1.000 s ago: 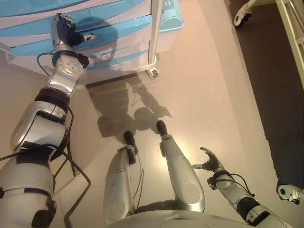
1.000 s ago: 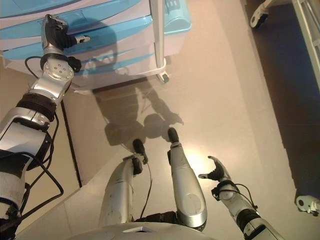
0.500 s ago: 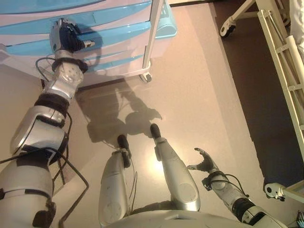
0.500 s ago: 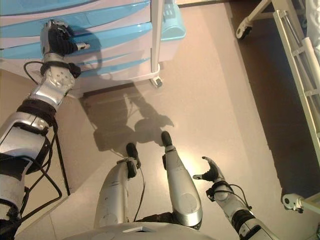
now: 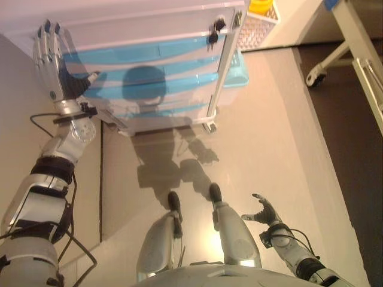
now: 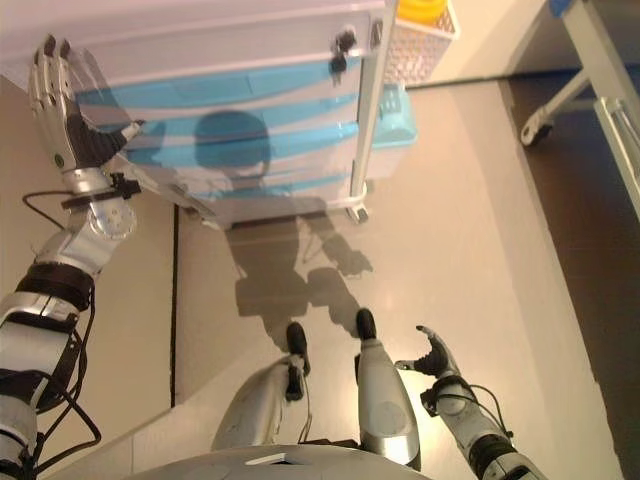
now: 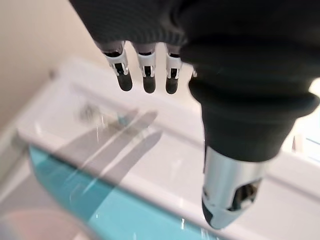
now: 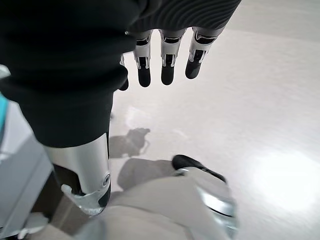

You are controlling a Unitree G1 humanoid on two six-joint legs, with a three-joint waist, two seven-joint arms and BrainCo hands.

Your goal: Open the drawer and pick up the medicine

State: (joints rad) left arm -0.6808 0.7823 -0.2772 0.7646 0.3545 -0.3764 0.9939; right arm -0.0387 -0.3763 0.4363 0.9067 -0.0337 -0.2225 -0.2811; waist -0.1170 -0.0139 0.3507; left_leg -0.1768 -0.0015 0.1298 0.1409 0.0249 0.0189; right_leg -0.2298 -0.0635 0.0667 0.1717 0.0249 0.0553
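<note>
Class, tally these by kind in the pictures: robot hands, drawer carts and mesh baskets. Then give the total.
Robot hands: 2 (left hand, right hand)
Drawer cart: 1
Mesh basket: 1
Total: 4

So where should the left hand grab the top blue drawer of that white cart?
Probably at the top blue drawer's upper front edge, coming straight in from the front, fingers curling over it. No separate handle shows. The left hand hovers open by the white cart's left corner.
</note>
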